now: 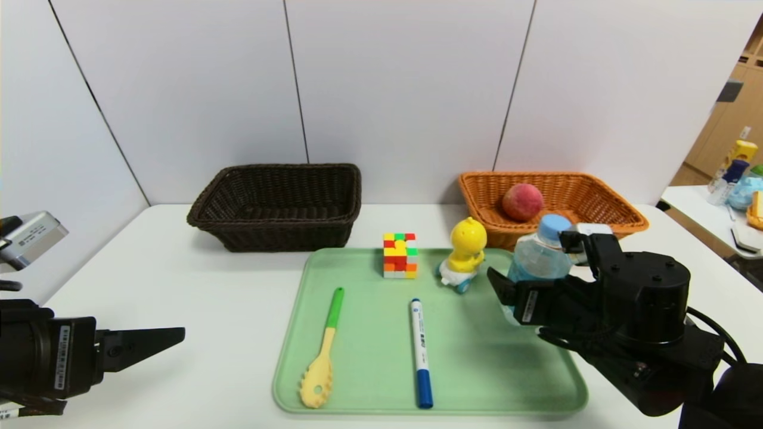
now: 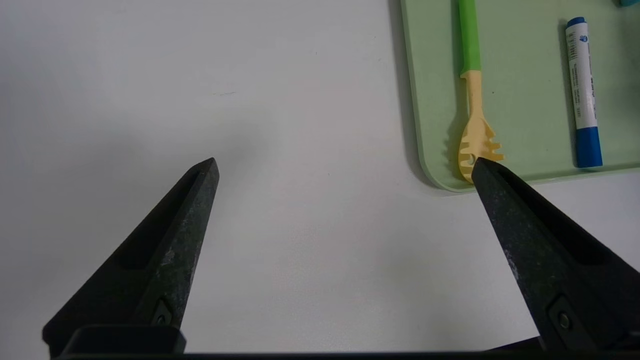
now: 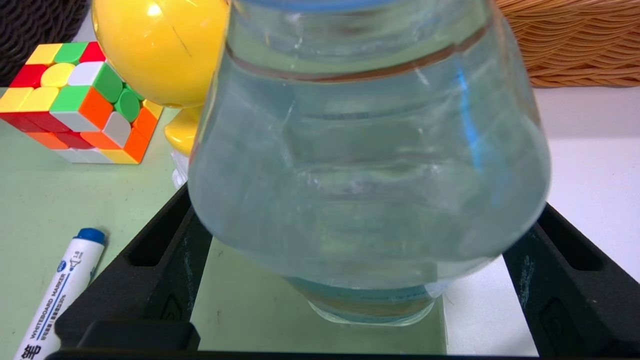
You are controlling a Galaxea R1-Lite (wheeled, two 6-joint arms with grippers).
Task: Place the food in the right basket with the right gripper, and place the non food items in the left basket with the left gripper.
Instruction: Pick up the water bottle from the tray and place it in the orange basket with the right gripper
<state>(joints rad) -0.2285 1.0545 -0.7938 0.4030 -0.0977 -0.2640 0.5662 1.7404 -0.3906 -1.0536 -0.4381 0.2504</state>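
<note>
While my left gripper (image 2: 345, 172) hangs spread wide over bare table (image 1: 179, 268) just left of the green tray (image 1: 477, 357), my right gripper (image 1: 536, 286) has its fingers on either side of the water bottle (image 1: 539, 256) at the tray's far right corner. In the right wrist view the bottle (image 3: 365, 150) fills the space between both fingers, but they are still open, so I am not gripping it yet. The peach (image 1: 523, 202) already lies in the orange basket (image 1: 620, 220), just behind the bottle. The dark brown basket (image 1: 280, 202) stands at the back left. On the tray, the duck toy (image 1: 465, 253) stands just beside the bottle, the puzzle cube (image 1: 400, 255) to its left, the pasta spoon (image 1: 322, 351) and marker (image 1: 421, 351) lying nearer me. My right wrist hides the bottle's lower half in the head view, and the bottle's cap is cut off in the wrist view.
</note>
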